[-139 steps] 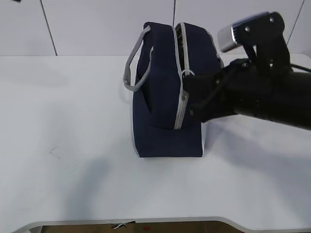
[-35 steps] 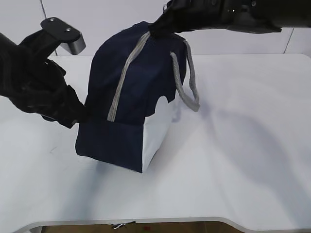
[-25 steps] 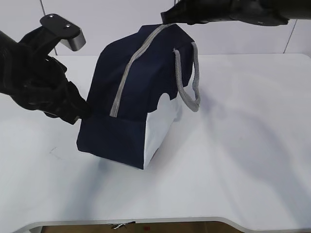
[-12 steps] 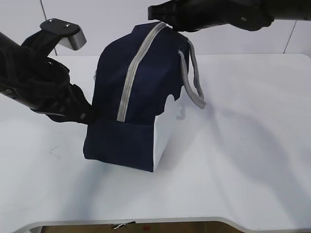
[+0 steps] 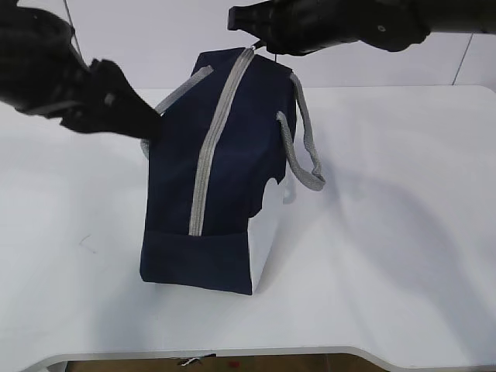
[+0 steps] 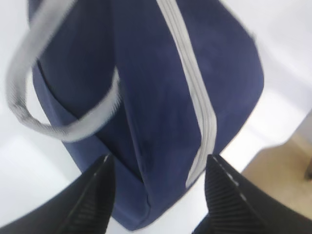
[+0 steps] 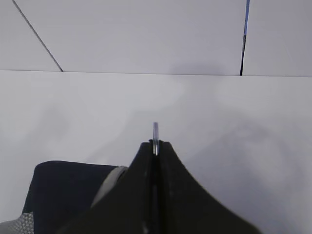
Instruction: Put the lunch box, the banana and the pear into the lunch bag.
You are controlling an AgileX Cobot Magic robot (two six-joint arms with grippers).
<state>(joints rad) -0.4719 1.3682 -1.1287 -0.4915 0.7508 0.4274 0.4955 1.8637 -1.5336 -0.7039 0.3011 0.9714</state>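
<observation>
Lunch bag upright, zipper running top-to-base; right claw pinches ring pull; left claw open.

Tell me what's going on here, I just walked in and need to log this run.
Two robot arms are working on a navy lunch bag standing on a white table. The right gripper is shut on the zipper's ring pull at the bag's top. The left gripper is open, its fingers either side of the bag's end without gripping it. The zipper looks closed. No lunch box, banana or pear is in view.
</observation>
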